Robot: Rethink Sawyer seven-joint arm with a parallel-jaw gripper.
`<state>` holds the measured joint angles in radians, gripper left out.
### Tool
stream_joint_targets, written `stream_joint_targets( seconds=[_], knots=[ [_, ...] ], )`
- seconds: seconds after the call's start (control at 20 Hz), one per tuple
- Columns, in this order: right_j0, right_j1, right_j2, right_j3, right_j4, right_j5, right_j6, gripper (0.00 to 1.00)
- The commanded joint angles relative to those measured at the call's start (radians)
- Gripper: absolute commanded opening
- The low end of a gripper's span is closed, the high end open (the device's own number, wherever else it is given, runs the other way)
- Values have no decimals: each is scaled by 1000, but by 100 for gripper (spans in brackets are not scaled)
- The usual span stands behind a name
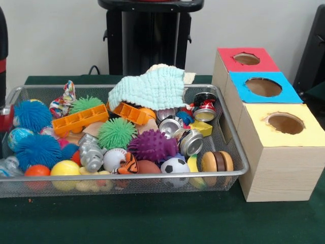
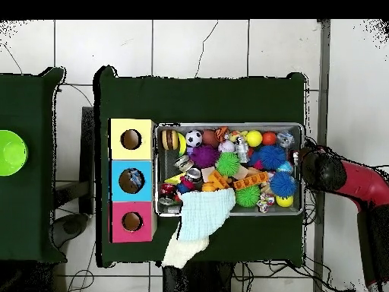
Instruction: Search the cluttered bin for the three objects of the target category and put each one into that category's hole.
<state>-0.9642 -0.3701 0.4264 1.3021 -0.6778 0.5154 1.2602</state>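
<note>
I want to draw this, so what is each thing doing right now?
bin, heaped full of toys.
cloth, draped over the bin's far rim.
silver cans, lying on their sides among the toys.
blue hole, uncovered.
arm, at the bin's end.

Toy-crammed wire bin (image 1: 244, 165) sits beside the blue-ringed hole (image 1: 263, 87)

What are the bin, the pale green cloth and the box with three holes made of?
The bin looks like silver wire mesh with a smooth metal rim. The pale green cloth seems a soft knitted or waffle-textured fabric, judging by its ridges. The box shows pale wood grain, with matte coloured surrounds, perhaps paper.
</note>
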Motion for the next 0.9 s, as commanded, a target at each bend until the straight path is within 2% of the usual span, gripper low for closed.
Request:
stream_joint_targets(
  seconds=[0.05,0.35,0.65,0.9],
  knots=[
    [66,-15,140,107,1,-50,-72,0],
    [78,-36,123,119,19,-21,-39,0],
    [128,-156,53,167,67,163,-20,0],
    [142,-198,27,176,108,259,-33,0]
  ],
)
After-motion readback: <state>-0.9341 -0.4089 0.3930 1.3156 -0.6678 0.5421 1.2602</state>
